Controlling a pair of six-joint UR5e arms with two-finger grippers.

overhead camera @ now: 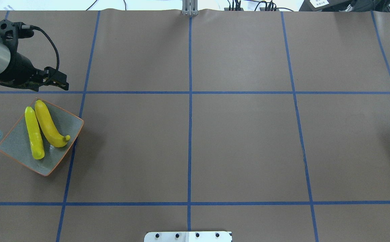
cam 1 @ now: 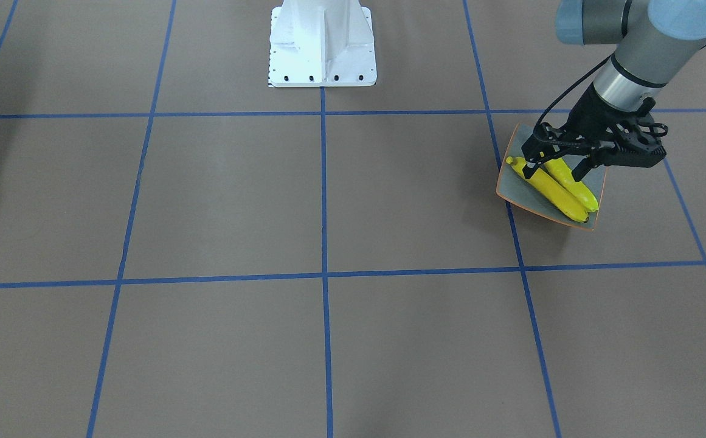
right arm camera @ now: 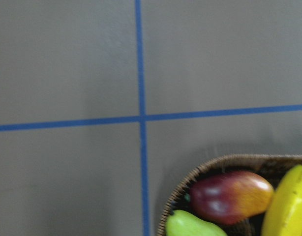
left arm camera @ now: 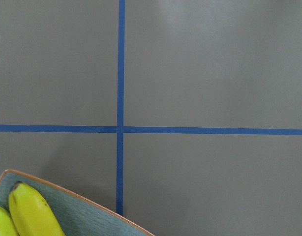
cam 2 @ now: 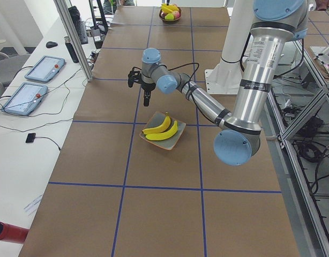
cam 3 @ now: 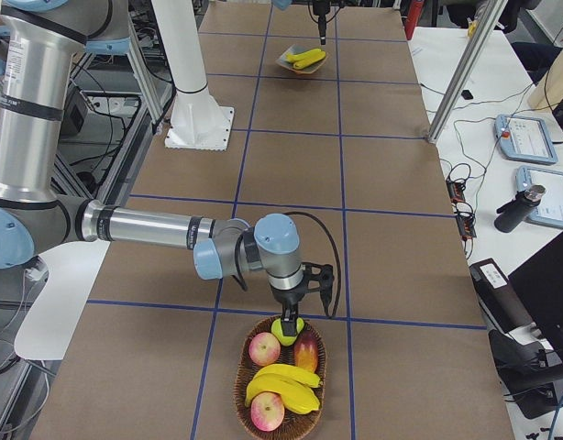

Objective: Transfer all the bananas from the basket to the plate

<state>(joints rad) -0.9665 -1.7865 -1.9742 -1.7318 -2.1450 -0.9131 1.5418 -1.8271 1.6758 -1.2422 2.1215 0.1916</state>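
Brown table [overhead camera: 242, 144] with blue tape grid [overhead camera: 190, 92]; two tablets [cam 2: 45, 68] alongside.

Two bananas [left arm camera: 30, 211] are lying on the plate [left arm camera: 87, 221] at the left. Two blue lines [left arm camera: 120, 73] are crossing on the table [left arm camera: 215, 64].

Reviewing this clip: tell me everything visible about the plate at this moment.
The plate is shallow and squarish with rounded corners, a speckled grey-blue face and a thin orange rim; it looks like glazed ceramic. It rests on the brown table on the robot's left side, turned corner-on to the grid, one corner overlapping a blue tape line. Two yellow bananas lie side by side in it. The open left pincer hangs just beyond its far edge, not touching it.
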